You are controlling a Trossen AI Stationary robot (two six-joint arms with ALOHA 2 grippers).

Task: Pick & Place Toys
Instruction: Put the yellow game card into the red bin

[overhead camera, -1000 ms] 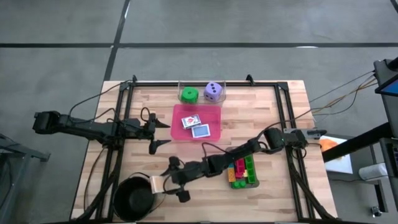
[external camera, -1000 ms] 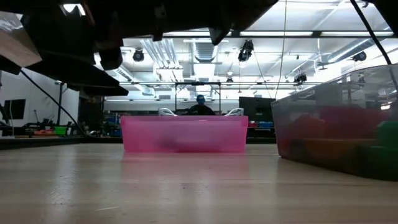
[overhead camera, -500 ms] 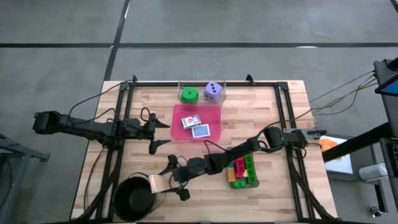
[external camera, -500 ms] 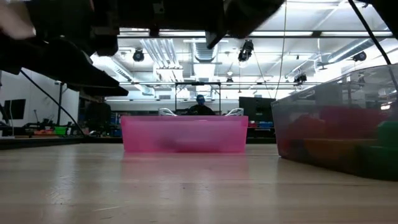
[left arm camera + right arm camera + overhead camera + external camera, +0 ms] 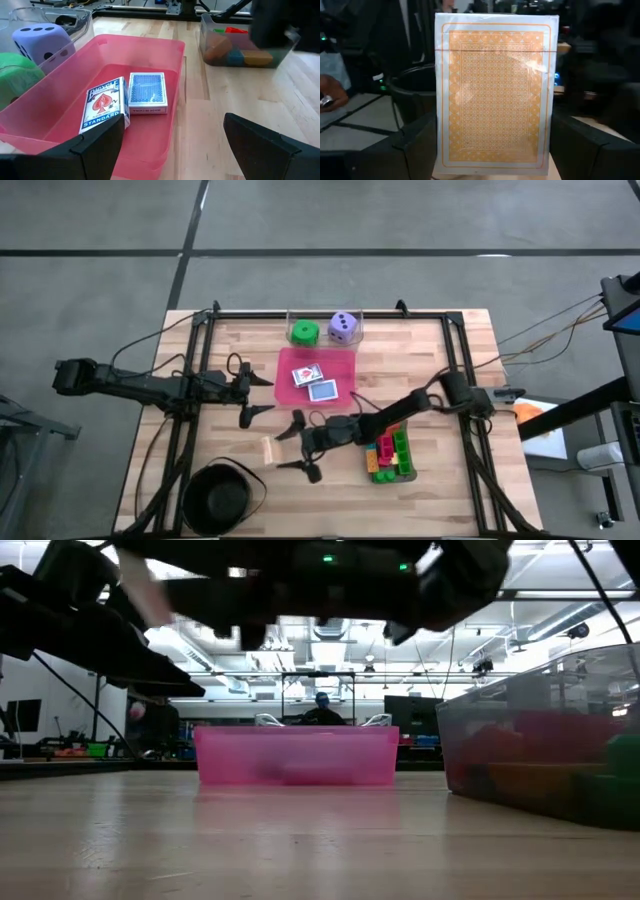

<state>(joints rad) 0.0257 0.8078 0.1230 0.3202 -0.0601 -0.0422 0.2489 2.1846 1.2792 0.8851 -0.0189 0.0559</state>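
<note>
Our right pincer (image 5: 292,450) holds the upright orange card pack (image 5: 266,450). Our left pincer (image 5: 266,395) hangs wide.

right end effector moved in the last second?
Yes. In the high view the right end effector has drawn back from the black bowl toward the grey tray, holding the orange card deck above the table.

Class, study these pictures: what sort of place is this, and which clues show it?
Probably a robotics lab or workshop: two robot arms mounted at a wooden table, a bare concrete floor, and exposed ceiling ducts and strip lights in the large room behind.
</note>
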